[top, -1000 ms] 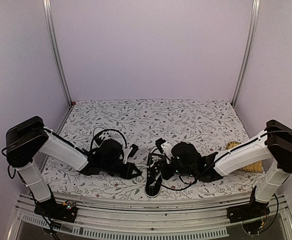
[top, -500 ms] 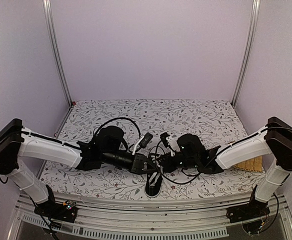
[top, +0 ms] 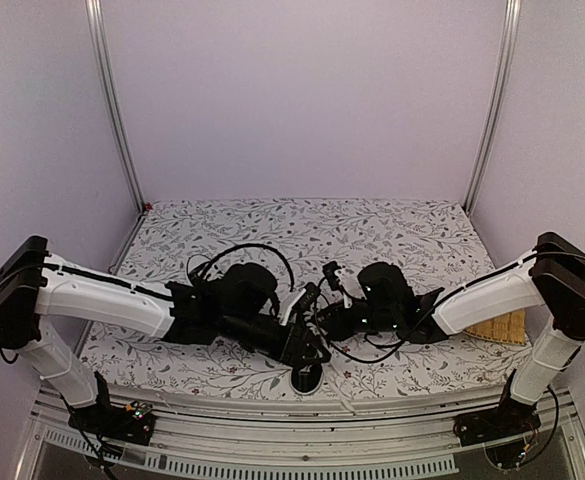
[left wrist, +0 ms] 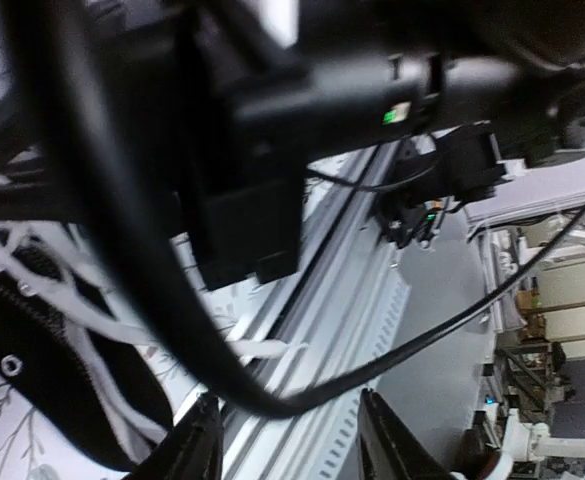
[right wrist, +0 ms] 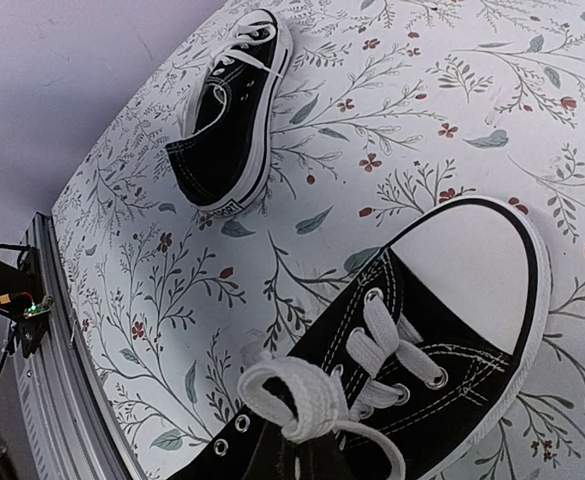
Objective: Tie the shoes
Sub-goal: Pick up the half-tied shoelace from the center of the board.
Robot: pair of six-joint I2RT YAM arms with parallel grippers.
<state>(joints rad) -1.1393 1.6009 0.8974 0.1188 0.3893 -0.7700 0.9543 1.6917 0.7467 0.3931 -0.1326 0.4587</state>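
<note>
1. The shoes are a small black canvas pair with white laces, white rubber soles and white toe caps. The right wrist view shows both standing on their soles.
2. The near shoe (right wrist: pixel 462 280) fills the lower right of that view. Its laces are loose, and a lace loop (right wrist: pixel 287 400) stands up from the eyelets at the bottom edge.
3. The far shoe (right wrist: pixel 222 110) lies well apart from it on bare cloth, its laces also slack.
4. From above, only one rounded end of a shoe shows. It lies under the two hands near the front middle of the surface.
5. The right hand (top: pixel 324 318) is closed, and the lace loop rises right up to it. I cannot tell whether the lace is pinched.
6. The left hand (left wrist: pixel 287 410) has its fingers (left wrist: pixel 200 445) spread apart with nothing between them. It hangs just beside the black canvas and loose laces.
7. The surface (top: pixel 392 235) is covered in white cloth printed with grey leaves and small red flowers.
8. Pale lilac walls (top: pixel 302 100) enclose it, with metal posts (top: pixel 112 100) at the back corners and a metal rail (top: pixel 272 455) along the front.
9. A tan woven piece (top: pixel 502 328) lies under the right arm.
10. The near shoe's long axis runs away from the front rail, toe cap farthest from it.
11. The far shoe's axis is angled to the near one's, with its toe toward the top of the wrist view and its heel toward the near shoe.
</note>
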